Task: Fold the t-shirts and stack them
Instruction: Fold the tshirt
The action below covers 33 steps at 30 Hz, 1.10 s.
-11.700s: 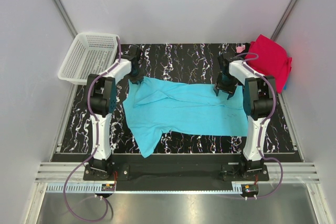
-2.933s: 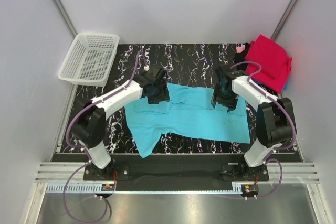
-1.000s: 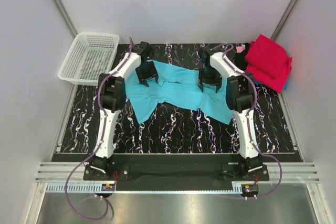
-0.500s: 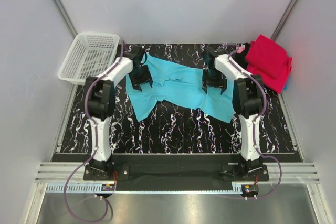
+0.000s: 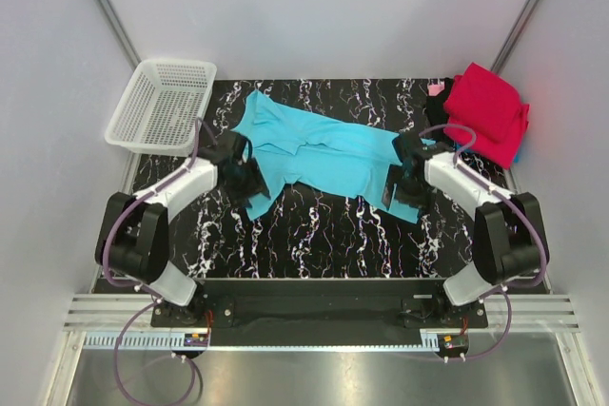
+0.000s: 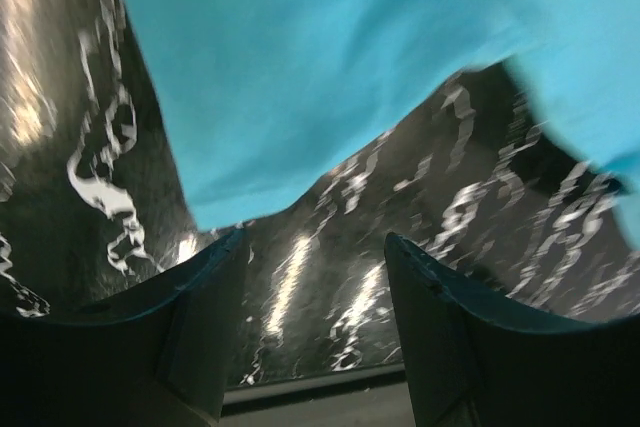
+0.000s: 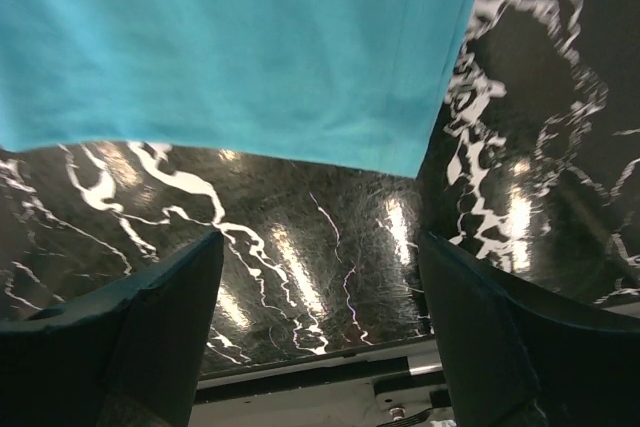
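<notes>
Now the left tool (image 5: 249,181) and right tool (image 5: 398,189) both stand open and empty beside the soft turquoise-blue cloth t-shirt (image 5: 314,154).

A turquoise t-shirt (image 5: 319,154) was laid rumpled on the black marbled table (image 5: 324,235); the left gripper (image 5: 253,187) and the right gripper (image 5: 392,195) were held at its near corners. A crimson t-shirt (image 5: 487,111) was piled far right.

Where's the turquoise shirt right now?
Top view: the turquoise shirt lies crumpled at centre, toward the far side, between the basket at left and the red shirt at right.
</notes>
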Tool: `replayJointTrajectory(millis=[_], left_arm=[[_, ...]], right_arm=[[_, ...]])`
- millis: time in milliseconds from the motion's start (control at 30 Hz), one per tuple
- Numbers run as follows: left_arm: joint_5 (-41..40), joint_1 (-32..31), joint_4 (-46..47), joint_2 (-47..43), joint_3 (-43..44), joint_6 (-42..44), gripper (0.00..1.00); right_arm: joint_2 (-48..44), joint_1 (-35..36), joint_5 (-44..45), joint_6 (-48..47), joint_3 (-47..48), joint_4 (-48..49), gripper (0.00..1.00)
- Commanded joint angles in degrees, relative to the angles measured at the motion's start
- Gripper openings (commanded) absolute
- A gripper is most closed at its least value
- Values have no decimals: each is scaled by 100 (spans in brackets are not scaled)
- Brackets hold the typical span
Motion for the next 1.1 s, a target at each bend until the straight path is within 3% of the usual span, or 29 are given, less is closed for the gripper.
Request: replayJointTrajectory(millis=[0, 167, 433, 733, 967, 1067], left_arm=[[423, -179, 919, -285, -828, -493, 62], [283, -206, 1115, -645, -1453, -766, 60], [-411, -215, 1027, -1006, -1849, -907, 57], [-1326, -233, 921, -621, -1788, -968, 55], [-1186, -233, 1167, -23, -1533, -995, 52], [-1045, -233, 1246, 240, -1349, -960, 46]], right_arm=[[-459, -10, -492, 275, -540, 815, 86], [-935, -10, -852, 469, -1147, 1202, 86], [-892, -10, -862, 478, -1420, 1369, 87], [-900, -10, -976, 443, -1429, 1413, 87], [-848, -10, -950, 425, -1420, 1404, 87], [-813, -10, -924, 416, -1385, 1369, 87]])
